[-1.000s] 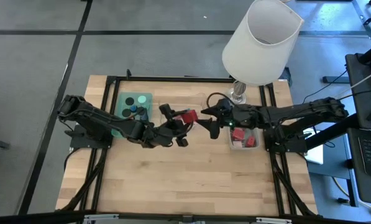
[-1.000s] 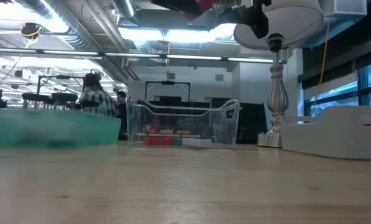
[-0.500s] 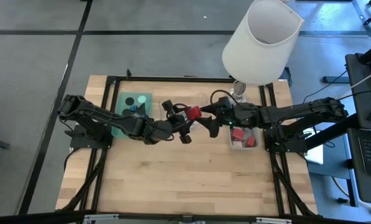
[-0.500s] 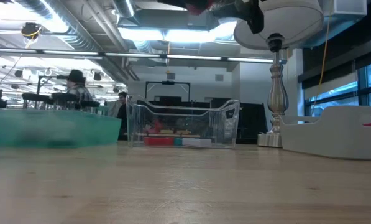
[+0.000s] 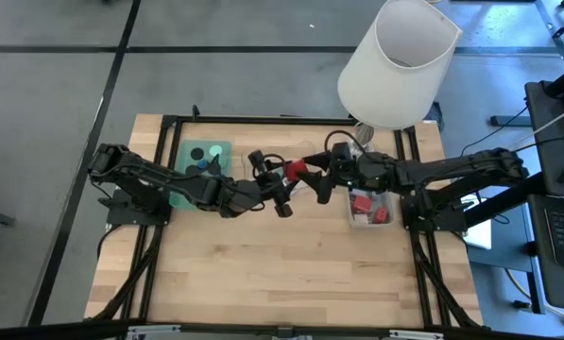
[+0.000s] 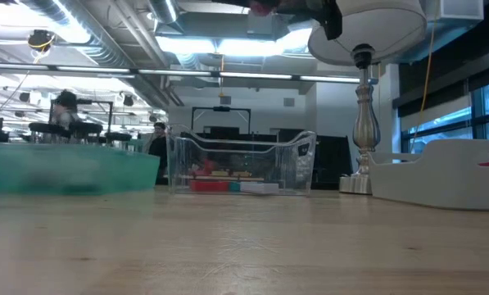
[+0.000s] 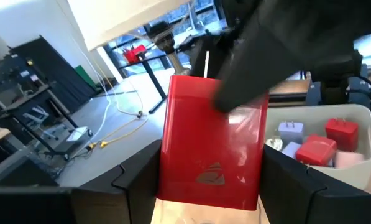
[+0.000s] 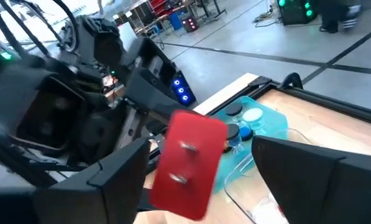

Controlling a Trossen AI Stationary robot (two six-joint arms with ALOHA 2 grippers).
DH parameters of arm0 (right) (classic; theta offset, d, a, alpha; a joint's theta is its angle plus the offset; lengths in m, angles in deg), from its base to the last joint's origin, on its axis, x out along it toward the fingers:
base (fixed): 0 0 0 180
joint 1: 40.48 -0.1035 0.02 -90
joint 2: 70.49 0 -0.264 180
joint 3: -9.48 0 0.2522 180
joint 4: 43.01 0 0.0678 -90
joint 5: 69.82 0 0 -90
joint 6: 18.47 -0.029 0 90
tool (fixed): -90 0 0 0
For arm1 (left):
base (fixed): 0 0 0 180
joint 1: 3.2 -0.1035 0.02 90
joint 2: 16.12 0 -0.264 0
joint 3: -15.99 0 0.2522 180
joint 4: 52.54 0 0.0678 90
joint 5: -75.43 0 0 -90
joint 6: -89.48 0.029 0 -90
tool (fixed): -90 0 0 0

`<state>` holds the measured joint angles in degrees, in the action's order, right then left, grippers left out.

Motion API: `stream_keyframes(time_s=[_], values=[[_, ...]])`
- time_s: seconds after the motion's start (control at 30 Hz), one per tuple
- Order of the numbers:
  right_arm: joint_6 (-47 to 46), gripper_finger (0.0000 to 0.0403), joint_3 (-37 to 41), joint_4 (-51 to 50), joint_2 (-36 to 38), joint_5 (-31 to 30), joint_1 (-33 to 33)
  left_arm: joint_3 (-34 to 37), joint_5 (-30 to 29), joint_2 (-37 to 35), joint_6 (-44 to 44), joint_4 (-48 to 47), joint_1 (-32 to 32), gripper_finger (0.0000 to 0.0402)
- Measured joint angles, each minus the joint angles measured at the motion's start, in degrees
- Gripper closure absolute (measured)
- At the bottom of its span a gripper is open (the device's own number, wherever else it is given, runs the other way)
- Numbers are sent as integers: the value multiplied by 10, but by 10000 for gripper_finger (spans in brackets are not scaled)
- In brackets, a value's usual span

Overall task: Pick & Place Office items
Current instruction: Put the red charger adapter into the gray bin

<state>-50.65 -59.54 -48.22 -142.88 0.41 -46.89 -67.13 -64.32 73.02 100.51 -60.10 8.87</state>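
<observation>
A red block with two metal prongs on one face hangs high above the table middle, between both grippers. My left gripper is shut on it. My right gripper is open, with one finger on each side of the block in the right wrist view. A green tray holds short black cylinders with coloured tops. A grey tray holds red and white blocks. The low view shows only the arms' undersides at its top edge. My left gripper pinches the red block by its two narrow sides near its lower end, one finger on each side. It comes roughly level from the table's left, and the block is lifted clear. My right gripper has one finger across the block's upper corner; I cannot tell whether it touches.
A big white-shaded lamp stands at the far right, its base beside the grey tray. A clear tray with small items sits between the green and grey trays. The near half of the wooden table is bare.
My left gripper has carried the red block toward the table's right and slightly toward its far edge, up to my right gripper. My right gripper has shifted a little up and toward the far edge, so its fingers now flank the block.
</observation>
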Motion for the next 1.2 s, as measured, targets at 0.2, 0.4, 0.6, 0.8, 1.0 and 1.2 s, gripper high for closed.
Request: stream_keyframes(time_s=[0.2, 0.4, 0.6, 0.8, 1.0, 1.2], values=[[-32, 145, 0, 3, -18, -25, 0, 0, -1, 0, 42, 29, -10, 180], [-33, 160, 0, 9, -23, -61, 0, 0, 2, 0, 45, 25, -18, 180], [-19, 187, 0, 13, -23, -79, -1, 0, -3, 0, 42, 15, -19, 180], [-17, 240, 0, 15, -23, -85, 0, 0, 4, 0, 32, 13, -27, 180], [-21, 277, 0, 16, -25, -92, 0, 0, 11, 0, 38, 14, -31, 180], [-10, 277, -1, 16, -25, -89, 0, 0, 0, 1, 46, 26, -27, 166]])
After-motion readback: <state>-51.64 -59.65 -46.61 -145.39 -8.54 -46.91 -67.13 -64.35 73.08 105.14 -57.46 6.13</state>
